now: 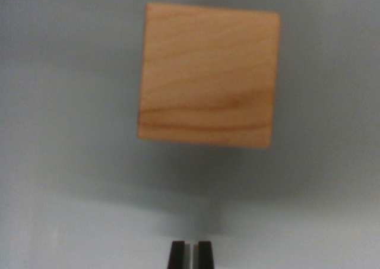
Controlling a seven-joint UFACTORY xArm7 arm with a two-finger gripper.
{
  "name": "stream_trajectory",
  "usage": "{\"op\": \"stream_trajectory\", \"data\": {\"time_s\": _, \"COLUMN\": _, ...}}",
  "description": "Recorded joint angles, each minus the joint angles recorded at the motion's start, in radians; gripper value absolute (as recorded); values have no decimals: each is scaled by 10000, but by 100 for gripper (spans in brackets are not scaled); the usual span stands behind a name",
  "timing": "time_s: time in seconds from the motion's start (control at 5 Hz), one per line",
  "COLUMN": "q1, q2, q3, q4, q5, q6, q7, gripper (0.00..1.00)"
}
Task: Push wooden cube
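A light wooden cube [208, 74] with darker grain lines fills the upper middle of the wrist view, resting on a pale grey surface. My gripper [190, 254] shows at the bottom edge as two dark fingertips side by side with only a thin slit between them, shut on nothing. The fingertips sit below the cube in the picture, apart from it, with a band of shadowed surface between them.
The pale grey surface [59, 162] surrounds the cube on all sides. A soft shadow [202, 174] lies under the cube's near edge. Nothing else is in view.
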Motion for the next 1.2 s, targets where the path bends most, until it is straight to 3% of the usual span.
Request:
{"op": "stream_trajectory", "data": {"time_s": 0.2, "q1": -3, "q2": 162, "q3": -20, "q4": 272, "q5": 4, "q6": 108, "q7": -45, "gripper": 100}}
{"op": "stream_trajectory", "data": {"time_s": 0.4, "q1": -3, "q2": 162, "q3": -20, "q4": 272, "q5": 4, "q6": 108, "q7": -45, "gripper": 100}}
{"op": "stream_trajectory", "data": {"time_s": 0.6, "q1": -6, "q2": 357, "q3": -45, "q4": 601, "q5": 8, "q6": 239, "q7": -99, "gripper": 100}}
{"op": "stream_trajectory", "data": {"time_s": 0.8, "q1": -6, "q2": 357, "q3": -45, "q4": 601, "q5": 8, "q6": 239, "q7": -99, "gripper": 100}}
{"op": "stream_trajectory", "data": {"time_s": 1.0, "q1": -10, "q2": 568, "q3": -71, "q4": 956, "q5": 13, "q6": 381, "q7": -157, "gripper": 100}}
{"op": "stream_trajectory", "data": {"time_s": 1.2, "q1": -10, "q2": 568, "q3": -71, "q4": 956, "q5": 13, "q6": 381, "q7": -157, "gripper": 100}}
